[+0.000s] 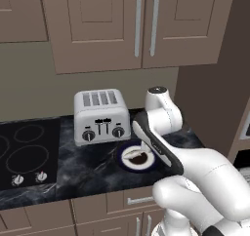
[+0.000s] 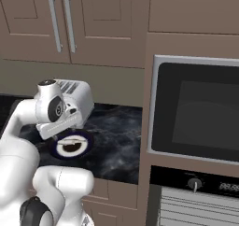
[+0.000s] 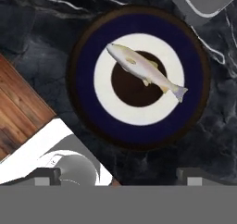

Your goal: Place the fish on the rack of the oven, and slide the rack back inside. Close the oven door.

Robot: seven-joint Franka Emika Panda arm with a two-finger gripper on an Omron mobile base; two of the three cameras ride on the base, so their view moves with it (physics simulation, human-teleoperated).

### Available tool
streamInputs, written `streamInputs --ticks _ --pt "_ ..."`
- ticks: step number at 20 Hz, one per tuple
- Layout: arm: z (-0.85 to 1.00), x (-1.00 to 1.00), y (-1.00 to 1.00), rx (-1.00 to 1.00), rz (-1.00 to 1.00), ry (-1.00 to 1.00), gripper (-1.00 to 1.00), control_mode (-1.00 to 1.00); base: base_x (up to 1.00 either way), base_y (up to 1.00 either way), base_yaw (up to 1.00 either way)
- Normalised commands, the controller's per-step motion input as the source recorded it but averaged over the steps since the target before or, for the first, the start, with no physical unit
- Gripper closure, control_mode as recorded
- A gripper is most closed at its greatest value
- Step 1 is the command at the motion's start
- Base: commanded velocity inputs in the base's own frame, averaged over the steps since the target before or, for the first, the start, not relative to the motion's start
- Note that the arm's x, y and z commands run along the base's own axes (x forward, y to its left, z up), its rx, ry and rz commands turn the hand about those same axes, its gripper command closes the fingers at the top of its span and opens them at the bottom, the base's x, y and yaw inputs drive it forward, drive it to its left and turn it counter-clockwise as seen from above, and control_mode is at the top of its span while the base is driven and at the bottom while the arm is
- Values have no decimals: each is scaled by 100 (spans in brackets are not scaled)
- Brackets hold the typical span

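On marbled black counter (image 3: 41,28), slim pale fish (image 3: 144,71) across round blue-rimmed plate (image 3: 139,126); hand (image 3: 119,176) spread, empty.

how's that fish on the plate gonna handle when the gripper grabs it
The fish looks slim and smooth-skinned, so it may slip between the fingers. It tapers toward the tail, so a mid-body grip seems safer. Small, so probably light; it lies flat on the plate, unlikely to roll.

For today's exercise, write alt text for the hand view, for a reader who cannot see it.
A small pale fish lies on a round blue-rimmed plate on a dark marble counter, seen from straight above. The open jaws show at the bottom, clear of the plate, and a toaster corner peeks in at the top.
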Motion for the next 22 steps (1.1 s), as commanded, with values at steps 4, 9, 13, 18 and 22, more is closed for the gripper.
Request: streamInputs --ticks 4,9,13,18,22 --pt "-44 0 0 0 3 11 -100 -100 0 0 0" --pt "-42 3 0 0 3 9 -100 -100 0 0 0" --pt "-30 14 0 0 2 3 -100 -100 0 0 0" --pt "-14 22 0 2 0 0 -100 -100 0 0 0" --pt "-16 31 0 3 0 0 -100 -100 0 0 0"
